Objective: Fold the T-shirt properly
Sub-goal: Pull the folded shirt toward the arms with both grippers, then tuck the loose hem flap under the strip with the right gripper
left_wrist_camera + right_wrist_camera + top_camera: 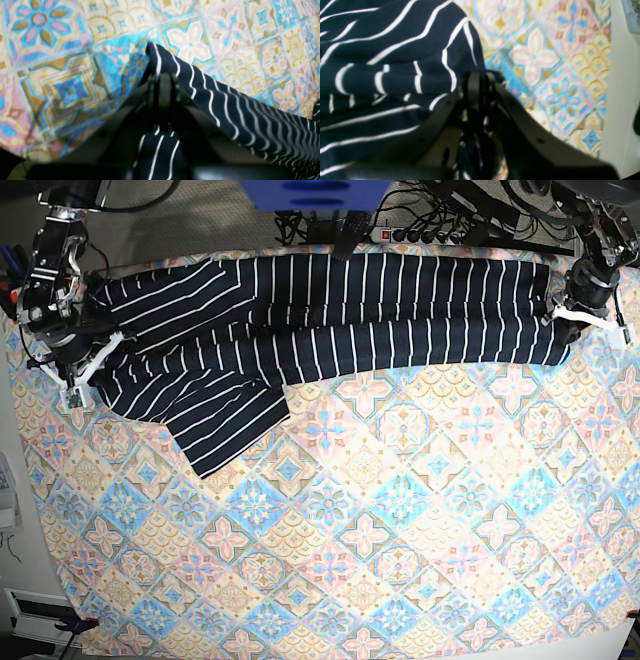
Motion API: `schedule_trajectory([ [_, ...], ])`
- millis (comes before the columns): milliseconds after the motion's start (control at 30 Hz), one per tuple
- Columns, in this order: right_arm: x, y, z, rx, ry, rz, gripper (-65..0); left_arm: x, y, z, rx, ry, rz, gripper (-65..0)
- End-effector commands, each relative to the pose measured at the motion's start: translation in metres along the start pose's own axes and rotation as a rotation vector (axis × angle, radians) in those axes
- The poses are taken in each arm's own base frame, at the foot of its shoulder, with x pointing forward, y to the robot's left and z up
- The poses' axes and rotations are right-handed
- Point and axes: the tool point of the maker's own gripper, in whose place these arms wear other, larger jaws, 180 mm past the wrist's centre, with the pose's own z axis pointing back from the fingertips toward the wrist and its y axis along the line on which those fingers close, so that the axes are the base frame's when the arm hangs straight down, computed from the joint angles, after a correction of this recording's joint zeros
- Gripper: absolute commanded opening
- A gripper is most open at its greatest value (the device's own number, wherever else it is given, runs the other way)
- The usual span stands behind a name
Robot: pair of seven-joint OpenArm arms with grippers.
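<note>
Base view: left end effector [560,330], right end effector [88,376] apparently clamped on T-shirt [330,310] ends, arms wide apart.

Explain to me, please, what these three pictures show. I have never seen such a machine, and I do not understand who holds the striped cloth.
This is a robot with two arms. One picture looks down from above; the other two come from small cameras on each wrist. A pastel diamond-patterned tablecloth covers the table. On it lies a dark navy T-shirt with thin white stripes, stretched between the arms. The left tool is shut on one end of the shirt, and the right tool is shut on the other end. One sleeve lies flat toward the table's middle.
</note>
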Motion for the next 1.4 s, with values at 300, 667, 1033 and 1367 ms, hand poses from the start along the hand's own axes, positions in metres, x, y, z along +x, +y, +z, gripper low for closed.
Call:
schedule_trajectory([
  [300,-0.002,-0.003,0.007,-0.009,-0.007,0.022,-61.2,-0.030,0.009,-0.007,0.023,0.088,-0.023,-65.0],
  [667,0.022,-0.016,0.027,-0.068,-0.085,0.036,-46.7,-0.042,0.002,-0.012,0.019,0.129,-0.055,-40.3],
  [1033,0.059,-0.012,0.022,-0.079,-0.188,-0.037,-36.2,-0.040,0.001,-0.012,0.016,0.124,-0.053,-23.4],
  [1367,0.100,0.042,-0.048,0.110,-0.166,-0.012,-36.0,-0.040,0.001,-0.012,0.014,0.122,-0.051,-23.4],
])
